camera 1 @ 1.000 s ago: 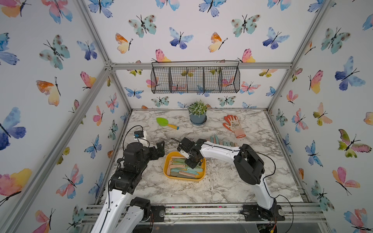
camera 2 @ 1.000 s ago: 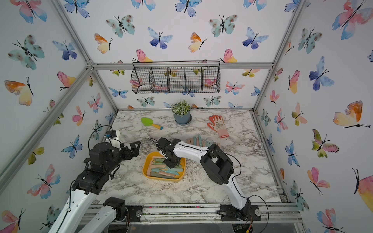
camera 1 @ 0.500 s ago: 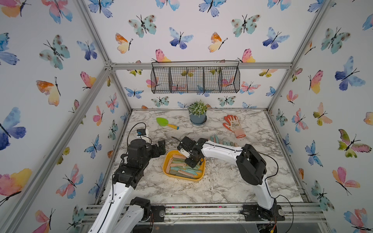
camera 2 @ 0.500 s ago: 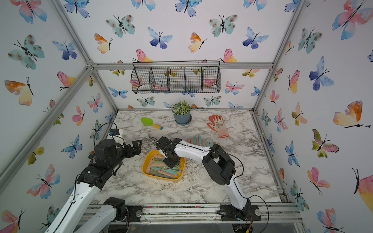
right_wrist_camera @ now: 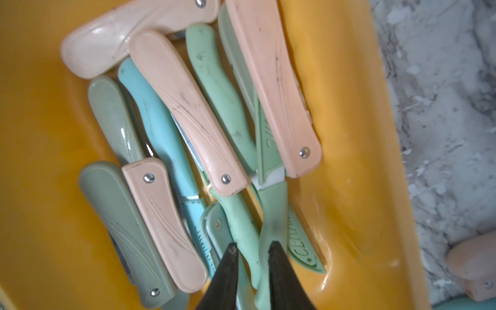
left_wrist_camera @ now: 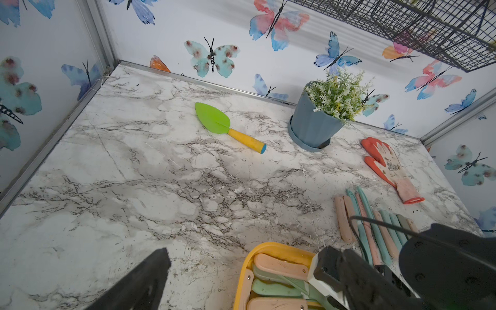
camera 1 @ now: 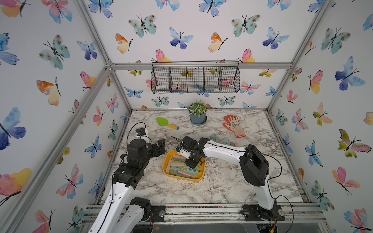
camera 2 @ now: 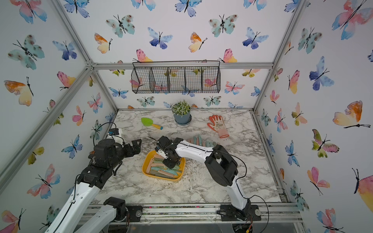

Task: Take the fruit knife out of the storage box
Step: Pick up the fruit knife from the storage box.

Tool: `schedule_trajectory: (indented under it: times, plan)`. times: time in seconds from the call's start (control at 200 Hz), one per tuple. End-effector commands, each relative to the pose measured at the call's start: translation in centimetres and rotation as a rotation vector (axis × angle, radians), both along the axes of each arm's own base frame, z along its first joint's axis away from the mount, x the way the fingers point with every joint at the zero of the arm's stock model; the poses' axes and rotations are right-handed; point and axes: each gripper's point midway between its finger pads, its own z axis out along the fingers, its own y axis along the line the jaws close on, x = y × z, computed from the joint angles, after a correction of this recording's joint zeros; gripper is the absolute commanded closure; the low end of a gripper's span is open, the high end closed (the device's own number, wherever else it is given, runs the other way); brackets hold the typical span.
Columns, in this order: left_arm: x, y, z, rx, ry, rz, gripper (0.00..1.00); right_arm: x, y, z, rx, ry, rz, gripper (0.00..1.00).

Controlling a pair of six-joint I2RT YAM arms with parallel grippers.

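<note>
**Marble counter (camera 1: 201, 191), crowded box (right_wrist_camera: 349, 134): risks at the pick**

Your right gripper (right_wrist_camera: 253, 264) is down inside the box. Its jaws stand a narrow way apart, with two handles lying side by side in the gap: a pale green knife (right_wrist_camera: 243, 222) and a darker green knife (right_wrist_camera: 272, 212) against the jaw nearer the box wall. You cannot tell from here whether they grip or only straddle. Neither knife is lifted; both lie flat in the box.

Watch for:
- Double pinch. With both handles between the jaws, closing may catch two, or squeeze one out sideways. They look smooth and tapered, so expect slip.
- Overlap. Just ahead of the jaws a pink folder (right_wrist_camera: 188, 112) lies across the pale knife's front end. A straight lift would likely drag or flip it.
- Sheath. A strip of white blade shows ahead of the wall-side jaw, between the darker handle and its sheath (right_wrist_camera: 264, 139). A second pink folder (right_wrist_camera: 279, 88) lies over that sheath, so it may stay behind and leave the blade bare.
- Wall. It is close beside that same jaw, and a sideways pull could shove or tip the tub.
- Left gripper (camera 1: 160, 145) hangs well clear of those jaws, beyond the box rim. Its own jaws look apart and hold nothing, so nothing steadies the box.
</note>
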Motion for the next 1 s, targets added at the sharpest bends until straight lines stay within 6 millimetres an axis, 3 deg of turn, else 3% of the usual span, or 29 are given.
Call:
schedule_trajectory:
  times: [0.0,0.23,0.576,0.831,0.996]
  plan:
    - [0.2,0.2,0.8,0.006,-0.032,0.005,0.01,0.6,-0.7,0.1,-0.023,-0.029,-0.028,0.70]
    - [0.1,0.3,0.8,0.008,-0.034,0.007,0.02,0.8,-0.5,-2.1,-0.083,0.013,-0.031,0.63]
    - [0.1,0.3,0.9,0.008,-0.038,0.009,0.02,0.1,-0.8,-4.0,-0.122,0.067,-0.012,0.63]
    - [0.0,0.3,0.9,0.007,-0.040,0.009,0.02,0.1,-0.8,-3.7,-0.120,0.066,-0.006,0.76]
    - [0.0,0.4,0.9,0.008,-0.040,0.010,0.02,0.3,-0.9,-2.8,-0.110,0.045,-0.006,0.77]
